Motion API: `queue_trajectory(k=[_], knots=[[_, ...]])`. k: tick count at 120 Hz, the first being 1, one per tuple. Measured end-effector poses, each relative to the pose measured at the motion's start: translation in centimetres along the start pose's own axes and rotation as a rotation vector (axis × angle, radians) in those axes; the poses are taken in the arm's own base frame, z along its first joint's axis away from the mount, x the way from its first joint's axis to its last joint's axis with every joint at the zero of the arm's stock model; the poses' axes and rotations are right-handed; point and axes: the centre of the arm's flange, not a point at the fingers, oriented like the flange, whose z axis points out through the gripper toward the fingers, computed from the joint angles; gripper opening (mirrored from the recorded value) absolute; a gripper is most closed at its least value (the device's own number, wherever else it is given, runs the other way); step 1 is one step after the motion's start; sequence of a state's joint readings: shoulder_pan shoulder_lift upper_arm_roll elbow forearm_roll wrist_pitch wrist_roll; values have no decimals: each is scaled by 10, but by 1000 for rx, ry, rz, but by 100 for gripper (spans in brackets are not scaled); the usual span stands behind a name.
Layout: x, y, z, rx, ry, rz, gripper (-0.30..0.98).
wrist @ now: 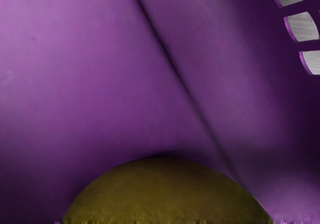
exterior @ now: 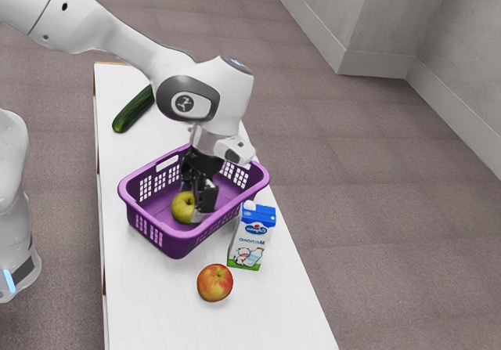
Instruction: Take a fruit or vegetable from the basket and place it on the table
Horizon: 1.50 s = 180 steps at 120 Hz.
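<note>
1. Purple basket (exterior: 180, 244), exterior view: the yellow-green apple (exterior: 182, 207) lies inside, at the pincer (exterior: 196, 201); whether it is clamped cannot be told.
2. Wrist view: apple beside basket floor; grasping judged under way, secure hold before lifting required.

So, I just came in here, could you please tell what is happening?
The robot's gripper is down inside the purple basket, at the yellow-green apple. I cannot tell if it grips the apple. The apple is in the basket, not yet on the table. A red-and-yellow apple and a milk carton are near the basket; a cucumber lies farther away.
</note>
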<state>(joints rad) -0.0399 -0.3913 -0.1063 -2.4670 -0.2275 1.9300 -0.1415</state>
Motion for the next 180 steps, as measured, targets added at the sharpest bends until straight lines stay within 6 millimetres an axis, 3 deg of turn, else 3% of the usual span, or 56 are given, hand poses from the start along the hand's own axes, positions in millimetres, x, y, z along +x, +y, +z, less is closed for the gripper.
queue_trajectory(k=[10, 28, 35, 51, 58, 75, 81, 89, 97, 109, 151, 180], knots=[[-2, 2, 3, 2, -9, 5, 62], [-2, 1, 3, 7, -11, 5, 35], [-7, 2, -7, 11, 8, 6, 22], [-26, -2, -41, 37, 38, -5, 12], [-39, 19, -62, 69, 69, 37, 9], [-84, 110, -127, 162, 176, 225, 1], [-100, 136, -138, 190, 194, 280, 0], [-111, 167, -132, 237, 191, 333, -2], [-120, 194, -121, 273, 190, 378, 5], [-111, 221, -111, 276, 164, 409, 8], [-147, 282, -116, 303, 237, 489, 15], [-118, 305, -84, 254, 250, 511, 15]])
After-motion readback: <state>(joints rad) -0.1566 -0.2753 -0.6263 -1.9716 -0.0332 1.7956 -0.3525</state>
